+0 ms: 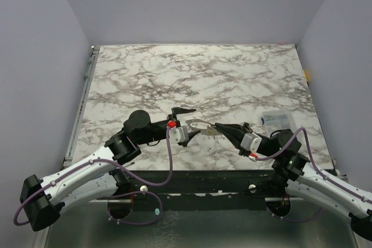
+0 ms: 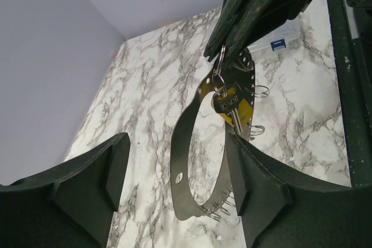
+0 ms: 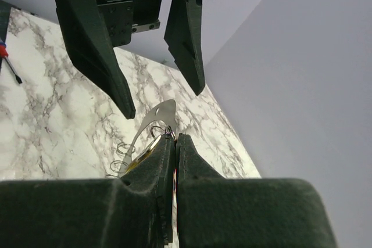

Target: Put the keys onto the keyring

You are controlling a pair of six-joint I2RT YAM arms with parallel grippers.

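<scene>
The keyring [image 2: 179, 155] is a flat grey hoop with small wire rings along its edge. It hangs in the air between my two grippers [image 1: 200, 125]. The key [image 2: 232, 105], yellow-headed with a whitish blade, hangs from a small wire ring at the hoop's top. My right gripper [image 3: 175, 137] is shut on the hoop's top edge and that wire ring, with the key [image 3: 142, 154] lying against its left finger. My left gripper [image 2: 177, 143] is wide open around the hoop's lower part. The hoop is close to the left gripper's right finger [image 2: 256, 196].
A clear plastic box [image 1: 274, 120] lies on the marble table [image 1: 197, 74] beyond my right arm, and also shows in the left wrist view [image 2: 279, 39]. Grey walls enclose the table on three sides.
</scene>
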